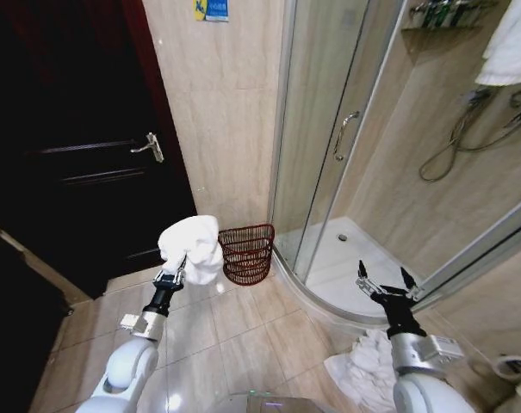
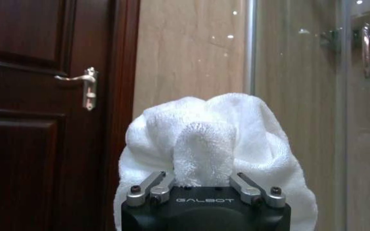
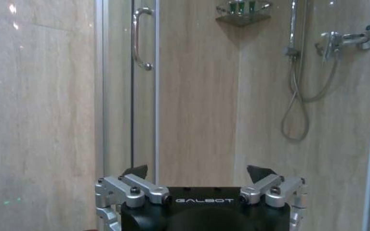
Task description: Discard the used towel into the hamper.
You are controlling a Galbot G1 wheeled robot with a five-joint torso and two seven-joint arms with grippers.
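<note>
A bunched white towel [image 1: 194, 245] hangs in the air just left of the hamper [image 1: 247, 253], with my left gripper [image 1: 178, 268] shut on its lower part. The hamper is a small dark reddish-brown wire basket standing on the floor against the tiled wall, by the shower's glass edge. In the left wrist view the towel [image 2: 214, 144] bulges out from between the fingers of my left gripper [image 2: 204, 185]. My right gripper [image 1: 385, 282] is held open at the right, in front of the shower tray, with nothing in it; the right wrist view shows its [image 3: 198, 173] fingers spread.
A dark wooden door [image 1: 79, 146] with a metal handle is at the left. The glass shower enclosure [image 1: 329, 138] curves along the right. Another white cloth [image 1: 363, 370] lies crumpled on the floor tiles by my right arm.
</note>
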